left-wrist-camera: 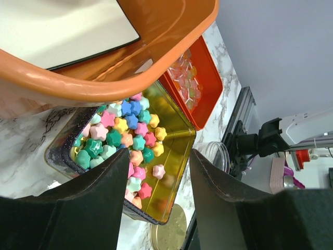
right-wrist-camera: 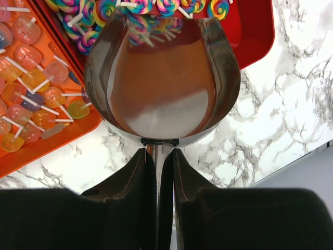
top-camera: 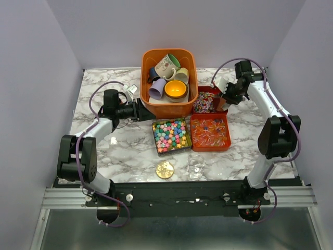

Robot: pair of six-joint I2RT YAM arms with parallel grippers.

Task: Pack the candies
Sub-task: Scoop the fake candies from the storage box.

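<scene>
Scooping looks to be the step in hand: the right arm's fingers (right-wrist-camera: pixel 146 169) are clamped narrow on the handle of a metal scoop (right-wrist-camera: pixel 161 78). Its mouth points at the swirl lollipops (right-wrist-camera: pixel 156 8) in the red tray (right-wrist-camera: pixel 255 26) at the top of the right wrist view. The bowl appears empty. The next move probably calls for pushing the lip under the sweets and lifting it level. Translucent lollipops (right-wrist-camera: pixel 41 78) fill the orange tray (right-wrist-camera: pixel 52 140) at the left of that frame. In the left wrist view, the left arm's fingers (left-wrist-camera: pixel 117 174) stand wide and hold nothing. They hang over the star candies (left-wrist-camera: pixel 125 130) in a gold-lined tin (left-wrist-camera: pixel 177 151), just below the rim of the orange bin (left-wrist-camera: pixel 130 57). From overhead the bin of mugs (top-camera: pixel 169 75) sits top centre, with a gold lid (top-camera: pixel 165 170) and a clear container (top-camera: pixel 196 165) on the marble surface (top-camera: pixel 130 151) at lower centre. Whether that container is a jar or a lid is hard to make out. The scoop hides what is under its lip, so contact with the sweets cannot be told.
</scene>
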